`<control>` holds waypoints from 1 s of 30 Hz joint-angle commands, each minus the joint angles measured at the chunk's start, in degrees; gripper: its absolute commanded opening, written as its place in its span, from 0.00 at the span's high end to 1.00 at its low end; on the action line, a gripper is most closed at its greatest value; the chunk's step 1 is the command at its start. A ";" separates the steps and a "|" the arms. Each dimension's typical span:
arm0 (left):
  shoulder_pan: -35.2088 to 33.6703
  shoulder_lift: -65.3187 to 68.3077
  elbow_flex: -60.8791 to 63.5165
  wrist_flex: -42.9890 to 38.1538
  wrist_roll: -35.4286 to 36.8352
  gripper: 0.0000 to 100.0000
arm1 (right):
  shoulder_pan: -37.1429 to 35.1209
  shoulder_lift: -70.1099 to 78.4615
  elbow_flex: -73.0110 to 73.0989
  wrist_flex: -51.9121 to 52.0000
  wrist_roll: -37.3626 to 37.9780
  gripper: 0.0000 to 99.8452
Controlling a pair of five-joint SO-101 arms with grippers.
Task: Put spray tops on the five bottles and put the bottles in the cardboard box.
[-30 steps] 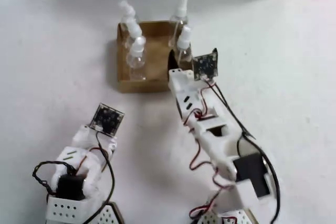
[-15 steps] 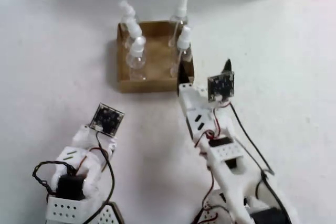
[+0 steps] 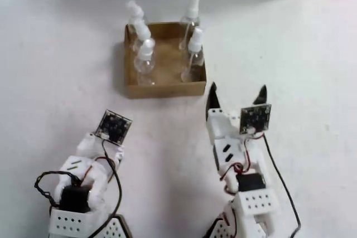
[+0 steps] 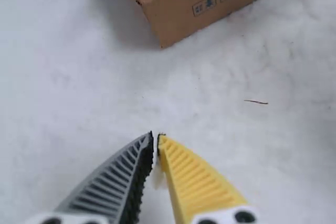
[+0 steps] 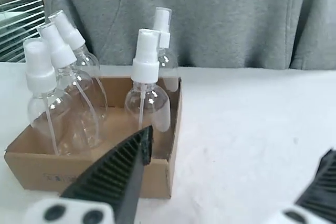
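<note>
Five bottles (image 3: 146, 57) stood upright with spray tops (image 3: 147, 44) on inside the cardboard box (image 3: 164, 89), which lay just ahead and left of your right gripper (image 3: 237, 90), jaws spread and empty, while your left gripper (image 4: 155, 139) sat farther back, pinched shut on nothing.

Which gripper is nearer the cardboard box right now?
Right. The right gripper sits open just off the cardboard box's near right corner; the left gripper, shut, is farther back off the near left corner.
</note>
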State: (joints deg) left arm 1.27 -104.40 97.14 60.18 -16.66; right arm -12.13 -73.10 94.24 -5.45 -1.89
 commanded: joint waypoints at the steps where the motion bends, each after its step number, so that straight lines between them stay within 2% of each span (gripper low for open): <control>1: -0.57 -0.31 -0.18 -2.02 -0.53 0.98 | 3.12 -16.75 2.02 13.85 -0.18 0.59; 5: -0.57 -0.31 -0.18 -2.02 -0.53 0.98 | 4.62 -30.37 2.64 31.08 -0.18 0.59; 7: -0.57 -0.31 -0.18 -2.02 -0.53 0.98 | 4.26 -30.64 1.41 37.41 -0.09 0.59; 12: -0.57 -0.31 -0.18 -2.02 -0.53 0.98 | 4.18 -27.74 2.73 43.21 3.78 0.59; 21: -0.57 -0.31 -0.18 -2.02 -0.53 0.98 | 4.62 -27.65 2.81 60.00 9.58 0.61; 24: -0.57 -0.31 -0.18 -2.02 -0.53 0.98 | 4.70 -27.65 2.81 61.41 10.99 0.70; 29: -0.57 -0.31 -0.18 -2.02 -0.53 0.98 | 6.20 -27.65 2.81 61.23 11.16 0.99; 30: -0.57 -0.31 -0.18 -2.02 -0.53 0.98 | 6.64 -27.65 2.81 61.41 11.16 0.99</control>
State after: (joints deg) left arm 1.27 -104.40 97.14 60.18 -16.66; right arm -6.86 -101.05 96.35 55.65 8.48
